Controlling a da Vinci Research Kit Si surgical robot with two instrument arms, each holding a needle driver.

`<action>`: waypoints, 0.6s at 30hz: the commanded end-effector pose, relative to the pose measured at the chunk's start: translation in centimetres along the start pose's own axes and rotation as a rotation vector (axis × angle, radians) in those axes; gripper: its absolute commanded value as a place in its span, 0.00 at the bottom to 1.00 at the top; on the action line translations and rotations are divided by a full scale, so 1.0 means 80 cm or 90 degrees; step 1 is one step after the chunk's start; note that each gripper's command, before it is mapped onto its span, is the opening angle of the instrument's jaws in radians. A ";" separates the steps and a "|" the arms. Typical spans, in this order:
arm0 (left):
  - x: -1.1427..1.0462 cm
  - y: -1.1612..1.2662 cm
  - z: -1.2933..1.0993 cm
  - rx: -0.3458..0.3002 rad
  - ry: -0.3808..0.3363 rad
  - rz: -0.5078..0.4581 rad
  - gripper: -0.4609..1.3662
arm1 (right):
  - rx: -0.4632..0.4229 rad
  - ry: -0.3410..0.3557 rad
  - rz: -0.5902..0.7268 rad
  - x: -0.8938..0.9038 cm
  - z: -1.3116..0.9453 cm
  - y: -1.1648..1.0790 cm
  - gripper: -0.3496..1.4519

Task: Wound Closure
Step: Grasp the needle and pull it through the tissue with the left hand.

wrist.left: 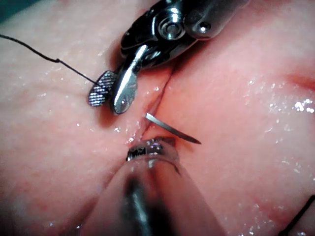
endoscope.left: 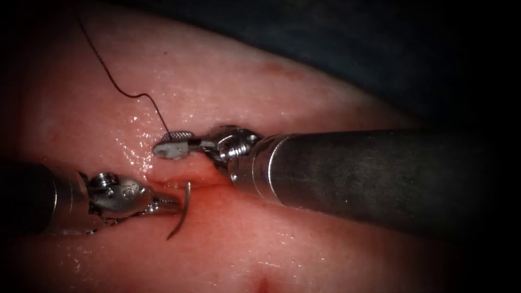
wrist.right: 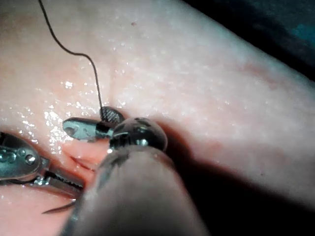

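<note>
The curved needle (endoscope.left: 185, 209) stands with one end in the cut (endoscope.left: 206, 180) and its pointed end free over the near tissue (endoscope.left: 325, 255). My left tool (endoscope.left: 176, 205) comes in from the left, and its jaws look shut on the needle's middle. My right tool (endoscope.left: 164, 142) is just above the cut, jaws open and holding nothing. The dark thread (endoscope.left: 116, 87) runs from the upper left down to the right tool's ridged jaw. In the left wrist view the needle (wrist.left: 172, 130) rises out of the cut just beyond my left tool (wrist.left: 147, 150). The right wrist view shows the open right tool (wrist.right: 91, 122).
Red fluid (endoscope.left: 217, 203) wets the tissue around the cut. The right tool's thick shaft (endoscope.left: 369, 173) crosses the right half of the picture. A dark cloth (endoscope.left: 347, 38) lies beyond the tissue's far edge. A second stretch of thread (wrist.left: 298, 219) lies on the tissue.
</note>
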 end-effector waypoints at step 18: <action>0.0001 0.0000 0.0002 0.032 0.015 0.180 0.48 | -0.031 0.087 -0.043 0.0020 -0.0053 0.0032 0.88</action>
